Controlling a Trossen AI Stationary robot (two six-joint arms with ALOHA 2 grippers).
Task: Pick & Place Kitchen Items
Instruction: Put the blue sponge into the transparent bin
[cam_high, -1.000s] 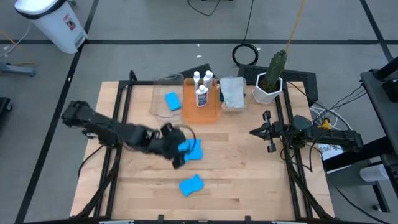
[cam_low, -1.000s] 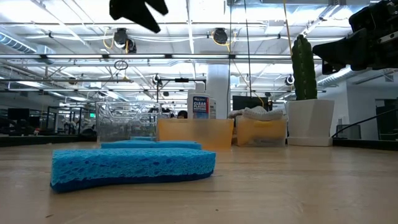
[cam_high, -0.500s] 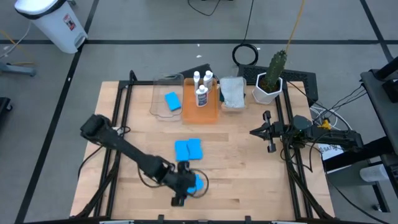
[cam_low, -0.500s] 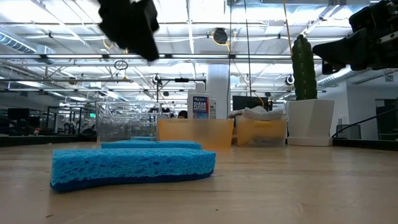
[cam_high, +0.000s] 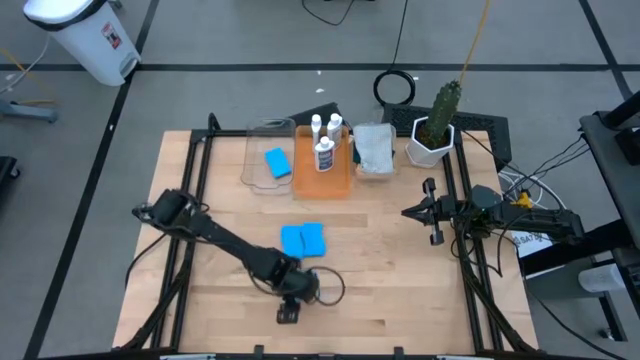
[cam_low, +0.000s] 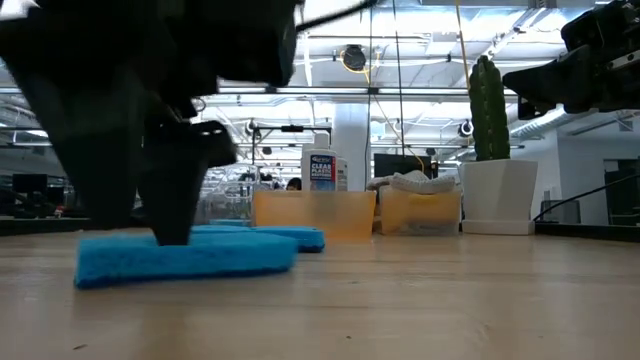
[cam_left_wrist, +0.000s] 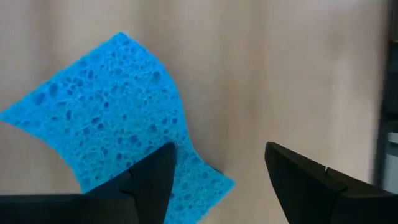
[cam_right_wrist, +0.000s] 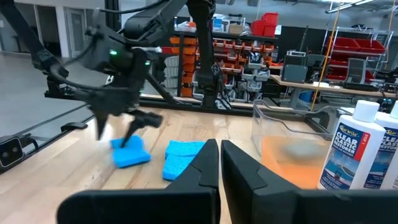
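A bright blue sponge (cam_left_wrist: 106, 118) lies flat on the wood near the table's front edge (cam_low: 230, 255). My left gripper (cam_left_wrist: 217, 155) has come down on it from above with its fingers open (cam_high: 296, 292). Two more blue sponges (cam_high: 302, 240) lie side by side at mid-table. Another sponge (cam_high: 277, 162) sits in the clear bin. White bottles (cam_high: 324, 140) stand in the orange bin, and a pale cloth (cam_high: 374, 148) lies in the bin beside it. My right gripper (cam_high: 432, 212) waits shut at the table's right edge. My left gripper stands open astride one edge of the near sponge. One finger (cam_left_wrist: 149, 180) is down on the sponge's top beside that edge (cam_left_wrist: 186, 158). The other finger (cam_left_wrist: 292, 168) is over bare wood. The fingers point steeply down, and the sponge lies flat on the table.
The clear bin (cam_high: 268, 150), the orange bins and a white pot with a cactus (cam_high: 436, 125) line the far edge. Bare wood lies to the right of the sponges and along the near edge.
My left gripper has gone from above the pair of sponges toward the table's near edge and down onto the near sponge, tipping from a slant to steeply downward. In the low view the near sponge now sits flatter, with its right end drawn in.
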